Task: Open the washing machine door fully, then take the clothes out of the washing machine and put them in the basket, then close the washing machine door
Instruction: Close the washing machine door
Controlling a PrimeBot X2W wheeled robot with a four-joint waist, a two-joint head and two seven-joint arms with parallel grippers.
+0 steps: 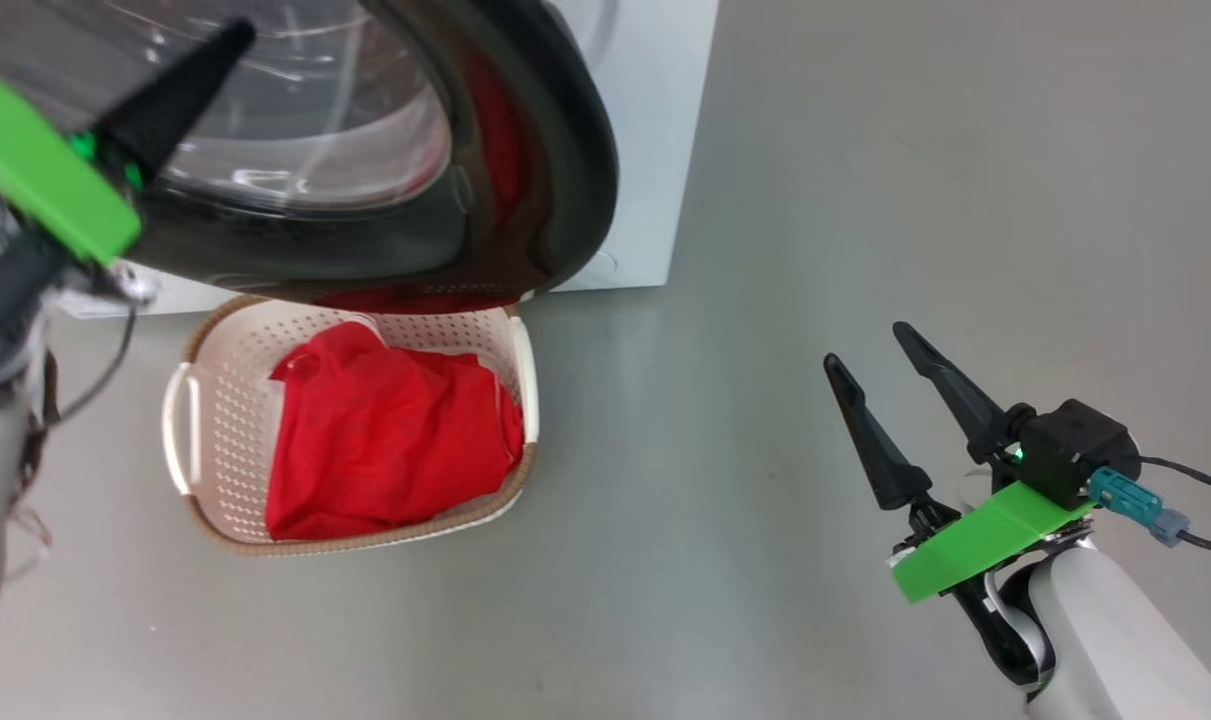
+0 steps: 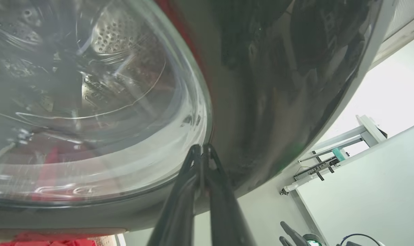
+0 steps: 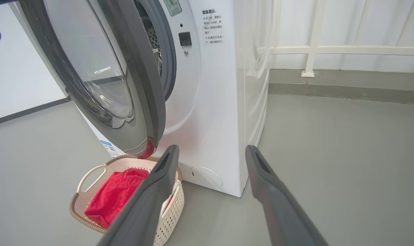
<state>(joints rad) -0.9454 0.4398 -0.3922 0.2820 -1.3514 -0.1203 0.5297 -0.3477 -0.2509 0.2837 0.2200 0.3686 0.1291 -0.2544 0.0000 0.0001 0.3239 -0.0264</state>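
Soft, even indoor light is filling all 3 views, w/ the grey floor (image 1: pixel 815 200) carrying only faint shadows beside the basket (image 1: pixel 197 400) & washing machine (image 1: pixel 655 150). The washing machine door (image 1: pixel 565 150) glass is throwing white glare streaks & red reflections in head + left wrist views. The left gripper (image 2: pixel 201 150) is blurring near the lens, & wrist views are bowing straight lines at the edges.

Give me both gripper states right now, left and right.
Left gripper: shut, tips at the round glossy black-rimmed washing machine door, gripping nothing.
Right gripper: open, empty.
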